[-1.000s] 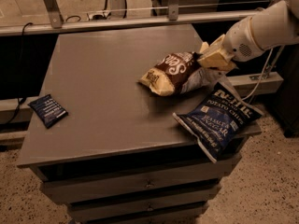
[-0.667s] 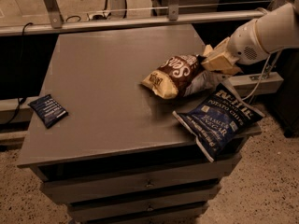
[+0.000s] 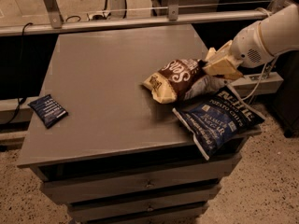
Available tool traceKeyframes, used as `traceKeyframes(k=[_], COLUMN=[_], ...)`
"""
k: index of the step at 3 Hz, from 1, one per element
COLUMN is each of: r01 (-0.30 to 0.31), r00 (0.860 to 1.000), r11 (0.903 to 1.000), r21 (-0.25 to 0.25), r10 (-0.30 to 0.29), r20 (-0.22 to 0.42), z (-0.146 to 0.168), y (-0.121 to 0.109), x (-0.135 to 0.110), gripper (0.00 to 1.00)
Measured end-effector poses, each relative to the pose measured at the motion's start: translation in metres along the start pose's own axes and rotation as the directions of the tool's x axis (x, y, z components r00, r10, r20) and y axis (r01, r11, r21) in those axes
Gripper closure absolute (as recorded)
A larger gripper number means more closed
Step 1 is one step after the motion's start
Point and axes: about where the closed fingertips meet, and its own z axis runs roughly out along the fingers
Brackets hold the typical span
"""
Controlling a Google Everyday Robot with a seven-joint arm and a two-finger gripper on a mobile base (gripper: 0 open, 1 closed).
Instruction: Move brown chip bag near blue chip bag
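Note:
The brown chip bag (image 3: 175, 79), dark brown with tan ends and white script, lies tilted at the right of the grey cabinet top (image 3: 107, 78). My gripper (image 3: 208, 68) comes in from the right on a white arm and is opening at the bag's right end. The blue chip bag (image 3: 218, 118), navy with white Kettle lettering, lies at the front right corner and hangs over the edge. The brown bag's right end sits just behind the blue bag's top edge, close to it or touching.
A small flat dark blue packet (image 3: 48, 110) lies at the left edge of the top. Drawers run below the front edge. A metal rail (image 3: 140, 21) crosses behind the cabinet. A cable (image 3: 254, 85) hangs at the right.
My gripper has pulled the brown bag a little to the right and toward the front, closer to the blue bag. The blue bag has shifted slightly; the small packet has not moved.

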Motion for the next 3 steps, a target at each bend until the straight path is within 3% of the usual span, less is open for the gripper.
traceKeyframes(k=[1,2,3], r01=[-0.001,0.002,-0.001], r00=[1.000,1.000,1.000], r11=[1.0000,0.9999,0.9982], r21=[-0.003,0.011,0.060], r10=[0.001,-0.002,0.001], r20=[-0.005,-0.005,0.003], z=[-0.005,-0.016,-0.040], y=[0.004,0.004,-0.007], x=[0.000,-0.001,0.001], gripper=[0.13,0.00,0.00])
